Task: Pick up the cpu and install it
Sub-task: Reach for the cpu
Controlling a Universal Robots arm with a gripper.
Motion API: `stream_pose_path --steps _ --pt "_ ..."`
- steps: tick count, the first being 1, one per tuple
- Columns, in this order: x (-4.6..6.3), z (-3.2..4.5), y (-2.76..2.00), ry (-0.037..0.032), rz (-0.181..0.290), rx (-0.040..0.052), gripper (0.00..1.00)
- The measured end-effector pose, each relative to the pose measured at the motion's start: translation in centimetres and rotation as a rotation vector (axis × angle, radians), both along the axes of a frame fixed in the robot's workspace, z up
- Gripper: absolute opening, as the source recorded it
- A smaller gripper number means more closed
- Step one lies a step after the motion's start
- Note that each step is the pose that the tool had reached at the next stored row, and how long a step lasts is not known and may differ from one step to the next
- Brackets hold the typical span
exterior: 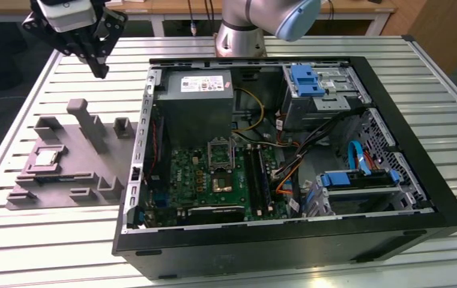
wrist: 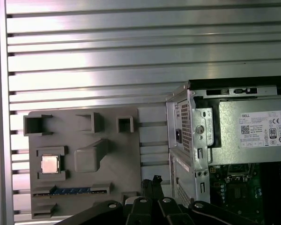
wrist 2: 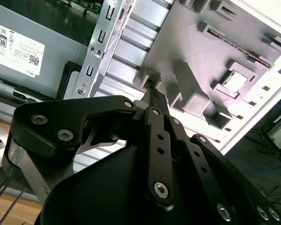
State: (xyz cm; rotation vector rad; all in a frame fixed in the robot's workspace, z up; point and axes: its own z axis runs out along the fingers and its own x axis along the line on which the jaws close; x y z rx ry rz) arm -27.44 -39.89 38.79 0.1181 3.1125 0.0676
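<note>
The gripper (exterior: 100, 72) (fingers (wrist 2: 153, 95) pressed together, empty) hangs well apart from the cpu (exterior: 46, 157).

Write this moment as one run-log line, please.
gripper: shut, empty, beside case | cpu: seated in grey holder, untouched | stage: not yet picked

Slatted table (exterior: 52, 240): grey fixture plate (exterior: 74, 173), black computer case (exterior: 276, 243).

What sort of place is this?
Probably a robotics lab or test bench: a robot arm, a slatted aluminium table, and an open computer case beside a grey fixture tray holding the cpu.
</note>
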Motion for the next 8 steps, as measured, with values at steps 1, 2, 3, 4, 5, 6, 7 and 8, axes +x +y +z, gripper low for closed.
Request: stream_pose_path --steps 1,2,3,4,5,6,7,8 --pt "-0.01 0.00 0.00 0.0000 0.000 0.0000 0.11" --pt "-0.04 -0.01 0.00 0.0000 0.000 0.0000 0.11" --pt "-0.07 -0.01 0.00 0.0000 0.000 0.0000 0.11" --pt "-0.08 -0.01 0.00 0.0000 0.000 0.0000 0.11" --pt "-0.10 -0.02 0.00 0.0000 0.000 0.0000 0.11" --pt "-0.12 -0.03 0.00 0.0000 0.000 0.0001 0.11" --pt "-0.14 -0.03 0.00 -0.0001 0.000 0.0001 0.11" --pt "-0.15 -0.04 0.00 0.0000 0.000 0.0001 0.11"
